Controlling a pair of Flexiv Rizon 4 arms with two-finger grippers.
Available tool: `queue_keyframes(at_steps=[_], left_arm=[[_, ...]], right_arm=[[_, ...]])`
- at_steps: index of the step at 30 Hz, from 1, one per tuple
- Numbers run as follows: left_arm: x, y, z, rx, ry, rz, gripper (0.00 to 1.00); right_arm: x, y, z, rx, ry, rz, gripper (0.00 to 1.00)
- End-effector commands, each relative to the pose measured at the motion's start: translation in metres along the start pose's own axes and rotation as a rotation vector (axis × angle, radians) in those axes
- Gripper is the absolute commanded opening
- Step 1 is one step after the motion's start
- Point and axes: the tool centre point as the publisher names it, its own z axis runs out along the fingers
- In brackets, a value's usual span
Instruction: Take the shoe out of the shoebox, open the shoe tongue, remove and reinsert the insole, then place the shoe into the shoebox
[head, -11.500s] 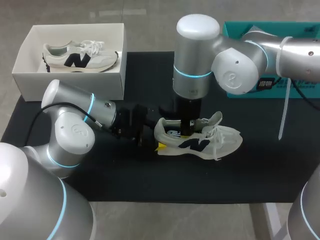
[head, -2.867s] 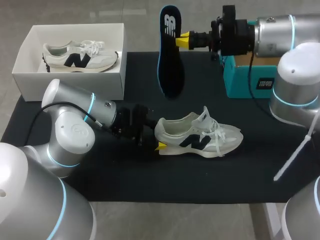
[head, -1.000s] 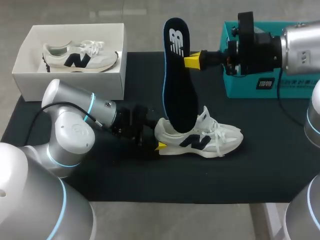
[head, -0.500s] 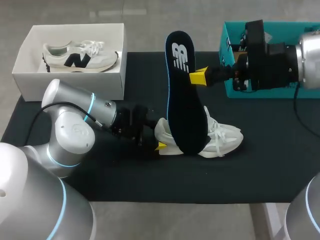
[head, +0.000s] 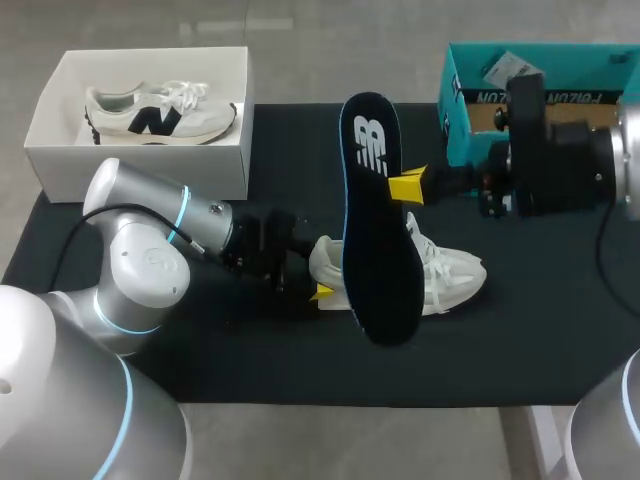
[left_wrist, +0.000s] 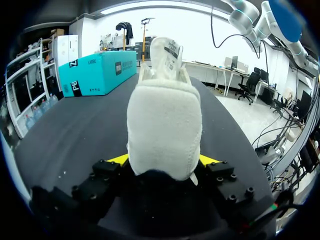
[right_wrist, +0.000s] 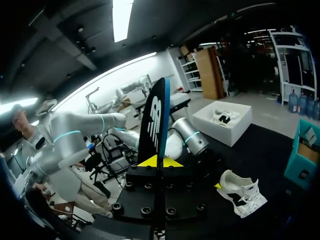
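Note:
A white sneaker (head: 450, 272) with a dark logo lies on its sole on the black table (head: 540, 330), toe to the right. My left gripper (head: 318, 282) is at its heel. In the left wrist view the padded heel (left_wrist: 164, 125) sits between the two yellow tips, touching both, so my left gripper (left_wrist: 162, 161) is shut on it. My right gripper (head: 408, 186) is shut on the edge of a dark insole (head: 378, 250) with a blue rim, held upright over and in front of the sneaker. From the right wrist, the insole (right_wrist: 156, 120) shows edge-on above my right gripper (right_wrist: 160, 161).
A white shoebox (head: 150, 160) at the back left holds a second sneaker (head: 160, 112). A teal box (head: 480, 100) stands at the back right. The sneaker (right_wrist: 245, 192) and white shoebox (right_wrist: 225, 120) lie well ahead of the right gripper.
My right arm has raised the insole and carried it slightly right, so its lower end now hangs in front of the sneaker. The left arm and sneaker have not moved.

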Motion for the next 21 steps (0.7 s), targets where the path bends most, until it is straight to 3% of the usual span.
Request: queue_keyframes(at_steps=[1, 16, 21], left_arm=[[0.001, -0.001, 0.000, -0.002, -0.001, 0.000, 0.00], [0.001, -0.001, 0.000, -0.002, -0.001, 0.000, 0.00], [0.001, -0.001, 0.000, -0.002, -0.001, 0.000, 0.00]], right_arm=[[0.042, -0.007, -0.004, -0.061, -0.171, -0.001, 0.00], [0.045, 0.002, -0.005, 0.020, -0.370, 0.004, 0.00], [0.041, 0.005, -0.005, -0.003, -0.410, 0.012, 0.00]])
